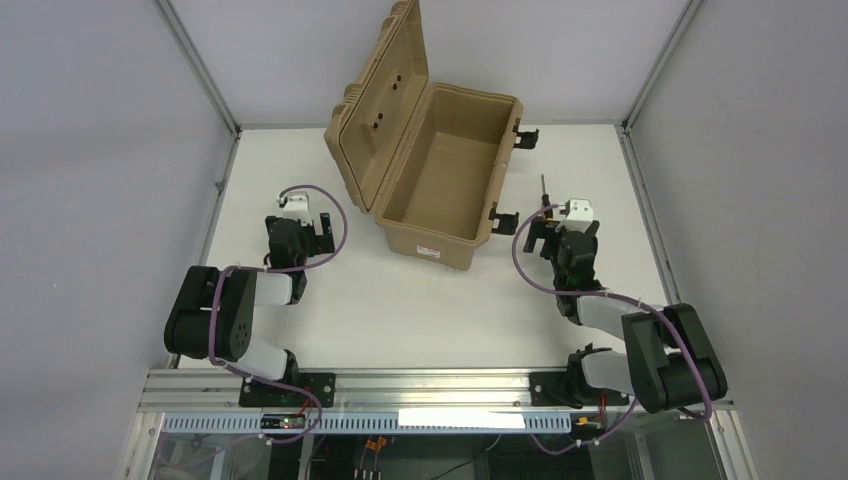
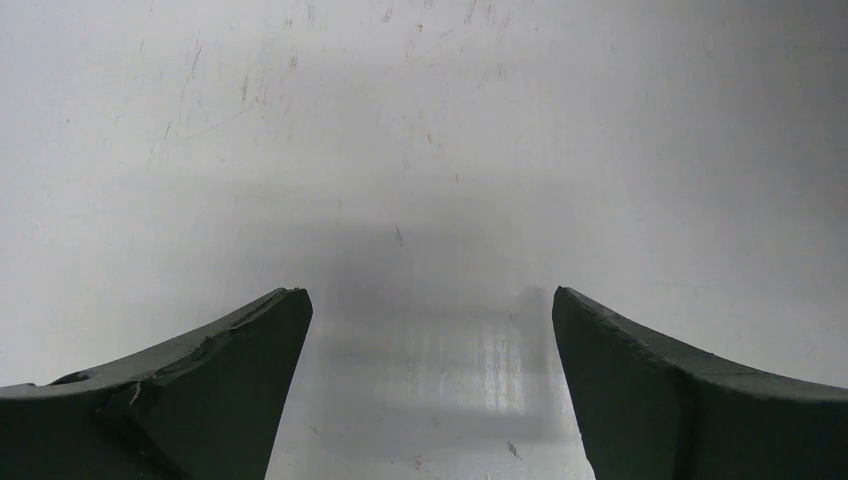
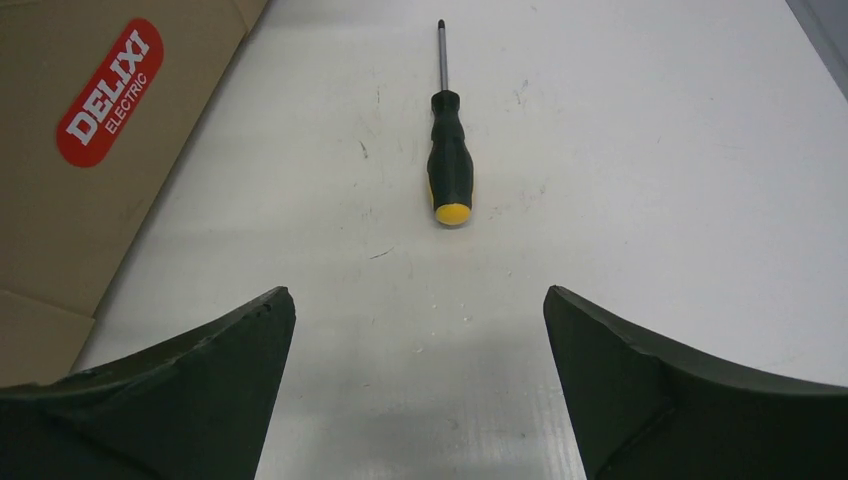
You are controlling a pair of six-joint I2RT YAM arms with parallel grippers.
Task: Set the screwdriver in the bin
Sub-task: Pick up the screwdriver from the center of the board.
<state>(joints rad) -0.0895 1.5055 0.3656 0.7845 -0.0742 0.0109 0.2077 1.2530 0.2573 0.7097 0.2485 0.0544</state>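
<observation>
The screwdriver (image 3: pixel 448 160), black handle with a yellow end cap and thin shaft, lies flat on the table ahead of my right gripper (image 3: pixel 418 305), shaft pointing away. In the top view its shaft (image 1: pixel 545 189) and part of its handle show past the right gripper (image 1: pixel 548 222). The right gripper is open and empty, a short way short of the handle. The tan bin (image 1: pixel 447 175) stands open at the table's back middle, lid raised to its left; its labelled right wall (image 3: pixel 90 120) shows at the left of the right wrist view. My left gripper (image 1: pixel 318 236) (image 2: pixel 430 300) is open and empty over bare table.
Black latches (image 1: pixel 527 137) stick out from the bin's right side near the screwdriver. Grey walls enclose the white table (image 1: pixel 400 310) on left, back and right. An aluminium rail (image 1: pixel 430 385) with the arm bases runs along the near edge.
</observation>
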